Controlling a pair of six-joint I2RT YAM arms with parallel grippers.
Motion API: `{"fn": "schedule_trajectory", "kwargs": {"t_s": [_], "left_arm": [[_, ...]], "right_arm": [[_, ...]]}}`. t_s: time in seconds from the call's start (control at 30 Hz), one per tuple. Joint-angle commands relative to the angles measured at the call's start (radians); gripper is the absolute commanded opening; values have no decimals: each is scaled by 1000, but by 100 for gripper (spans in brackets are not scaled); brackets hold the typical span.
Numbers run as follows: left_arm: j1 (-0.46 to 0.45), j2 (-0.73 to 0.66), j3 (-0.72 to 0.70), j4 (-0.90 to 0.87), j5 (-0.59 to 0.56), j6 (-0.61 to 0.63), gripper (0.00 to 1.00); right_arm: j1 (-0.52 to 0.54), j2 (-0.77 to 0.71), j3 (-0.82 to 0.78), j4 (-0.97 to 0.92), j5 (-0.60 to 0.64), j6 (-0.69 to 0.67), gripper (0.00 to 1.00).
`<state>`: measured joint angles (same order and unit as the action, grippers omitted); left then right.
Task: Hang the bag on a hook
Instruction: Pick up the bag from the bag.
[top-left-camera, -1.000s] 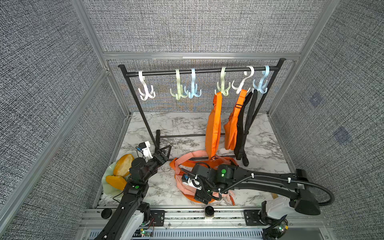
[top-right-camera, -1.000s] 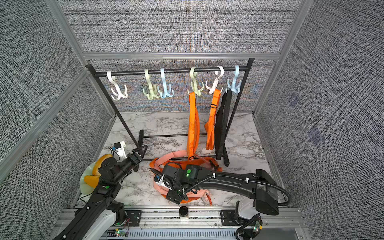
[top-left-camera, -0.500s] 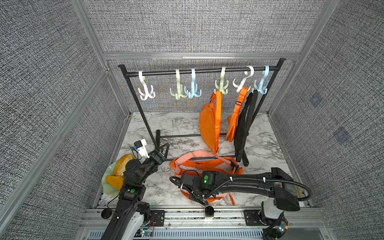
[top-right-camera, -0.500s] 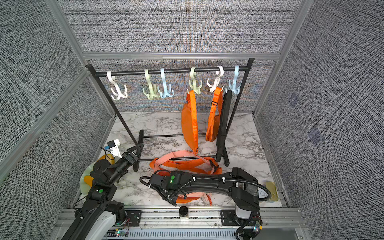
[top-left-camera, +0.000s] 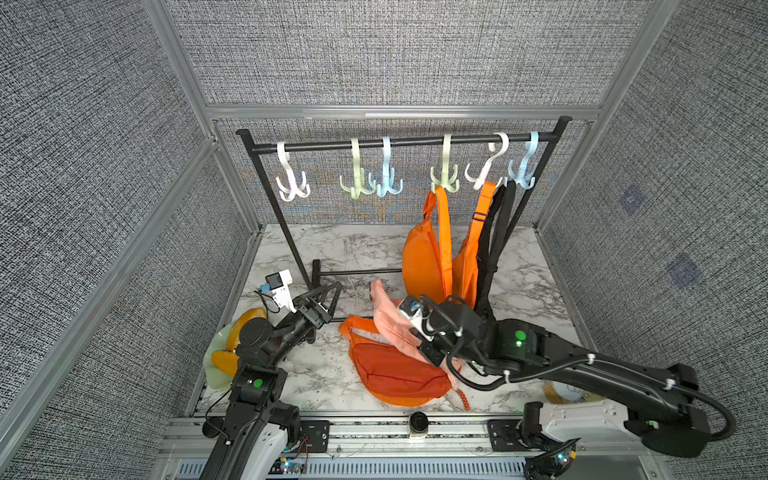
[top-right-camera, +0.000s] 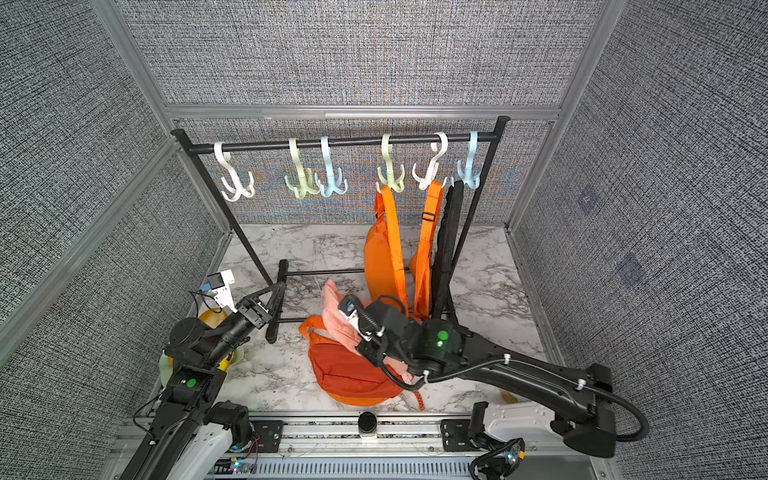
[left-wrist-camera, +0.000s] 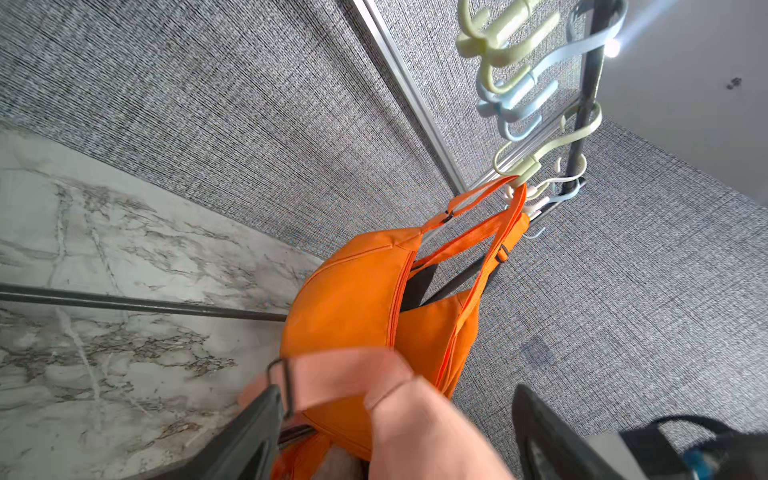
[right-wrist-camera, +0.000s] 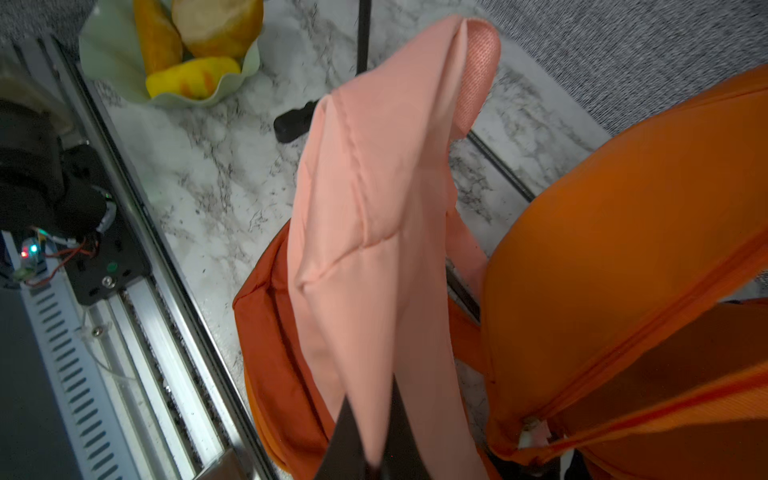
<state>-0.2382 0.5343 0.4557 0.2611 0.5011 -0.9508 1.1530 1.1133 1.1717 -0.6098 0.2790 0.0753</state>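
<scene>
A dark orange bag (top-left-camera: 395, 370) (top-right-camera: 349, 370) lies on the marble near the front. A pale pink bag (top-left-camera: 384, 311) (top-right-camera: 336, 309) (right-wrist-camera: 374, 208) is pulled up off it. My right gripper (right-wrist-camera: 374, 432) is shut on the pink bag, its fingers hidden under the fabric in both top views. My left gripper (top-left-camera: 330, 293) (top-right-camera: 276, 293) (left-wrist-camera: 395, 390) is open, tilted upward beside the rack's left foot, a little left of the pink bag's raised end. Three hooks hang free on the rail: white (top-left-camera: 291, 183), green (top-left-camera: 357, 178) and blue (top-left-camera: 388, 178).
Two orange bags (top-left-camera: 424, 257) (top-left-camera: 467, 262) and a black one (top-left-camera: 498, 232) hang from the three right-hand hooks, close behind my right wrist. The rack's foot (top-left-camera: 316, 270) and low crossbar (top-left-camera: 357, 272) lie between the arms. A fruit bowl (top-left-camera: 216, 365) sits front left.
My right gripper has shut on the pink bag and lifted it up and back toward the rack. The hanging bags have swung. My left arm has risen slightly, its jaws a bit wider.
</scene>
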Motion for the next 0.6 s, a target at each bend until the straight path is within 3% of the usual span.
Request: {"fn": "schedule_trajectory", "kwargs": {"t_s": [0.0,0.13,0.3,0.57], "left_arm": [[-35,-2,0,50,33,1,86],[-153,42,16,71,-12,45,86],[-362,167,72,116,-93,148,86],[-527,363,182,153,-128,268,86]], "right_arm": [[-61,-107,-44,200,-32,36,0],[-146,-196,-71,288,-67,63,0],[-168,-202,-46,314,-68,69,0],[-168,-165,-30,370,-121,86,0]]}}
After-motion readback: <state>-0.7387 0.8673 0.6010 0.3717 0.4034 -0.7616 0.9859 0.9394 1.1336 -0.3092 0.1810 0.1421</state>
